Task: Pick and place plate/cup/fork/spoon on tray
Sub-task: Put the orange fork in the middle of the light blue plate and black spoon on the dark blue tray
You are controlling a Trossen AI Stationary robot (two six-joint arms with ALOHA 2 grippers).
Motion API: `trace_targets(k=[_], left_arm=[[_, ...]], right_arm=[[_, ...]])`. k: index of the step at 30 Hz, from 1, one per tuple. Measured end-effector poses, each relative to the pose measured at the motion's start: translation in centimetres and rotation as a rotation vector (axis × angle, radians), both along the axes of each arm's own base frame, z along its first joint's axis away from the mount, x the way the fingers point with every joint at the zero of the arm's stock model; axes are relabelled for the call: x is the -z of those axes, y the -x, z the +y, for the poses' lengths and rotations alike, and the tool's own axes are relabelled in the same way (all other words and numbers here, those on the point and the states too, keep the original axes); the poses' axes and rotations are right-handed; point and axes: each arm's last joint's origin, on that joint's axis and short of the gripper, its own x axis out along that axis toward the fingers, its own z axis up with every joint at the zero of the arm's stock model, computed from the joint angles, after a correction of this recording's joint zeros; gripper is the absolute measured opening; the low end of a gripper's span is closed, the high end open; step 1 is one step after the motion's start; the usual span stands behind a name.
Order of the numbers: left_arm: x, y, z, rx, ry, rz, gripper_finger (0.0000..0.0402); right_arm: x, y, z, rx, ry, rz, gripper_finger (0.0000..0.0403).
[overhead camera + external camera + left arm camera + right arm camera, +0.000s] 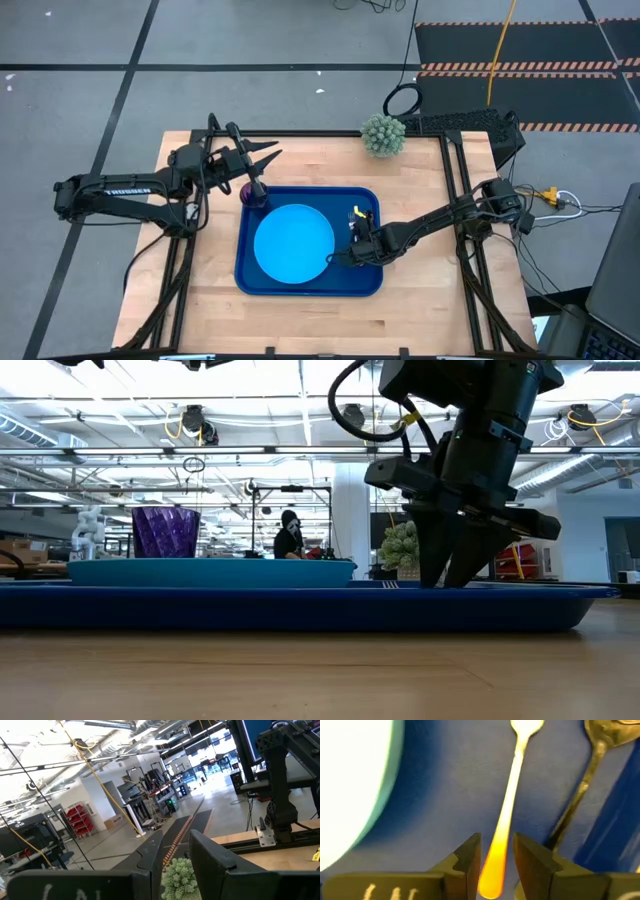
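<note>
Straddling the orange handle of the fork (504, 815), the right gripper (496, 857) has its two dark fingers (467, 857) set just a narrow gap apart, one on each side of the handle's end; whether the pads actually press on the handle cannot be told, though the gap is barely wider than the handle itself. The fork lies flat on the floor of the tray (445, 780), tines pointing away from the gripper. Just beside it, on the side nearer the tray wall, lies the spoon (585, 780), roughly parallel to the fork and not touching it.

From above, the right gripper (352, 250) is down inside the right part of the tray (300, 288), close to the right edge of the plate (293, 243), which sits on the tray floor at its middle. The level view shows its fingertips reaching down to the tray.

The cup (253, 193) stands upright at the tray's far left corner. The left gripper (262, 158) hangs above the table just beyond that corner, its fingers slightly parted and holding nothing. A small green plant (383, 135) stands at the table's far edge.
</note>
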Motion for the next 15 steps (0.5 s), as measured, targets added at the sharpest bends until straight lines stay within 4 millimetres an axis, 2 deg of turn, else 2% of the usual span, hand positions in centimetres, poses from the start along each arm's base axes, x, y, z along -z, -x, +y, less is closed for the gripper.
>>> trace_targets(k=[15], left_arm=[[0.00,0.00,0.00,0.000,0.000,0.000,0.0097]], right_arm=[[0.08,-0.24,0.11,-0.001,-0.001,-0.020,0.0105]])
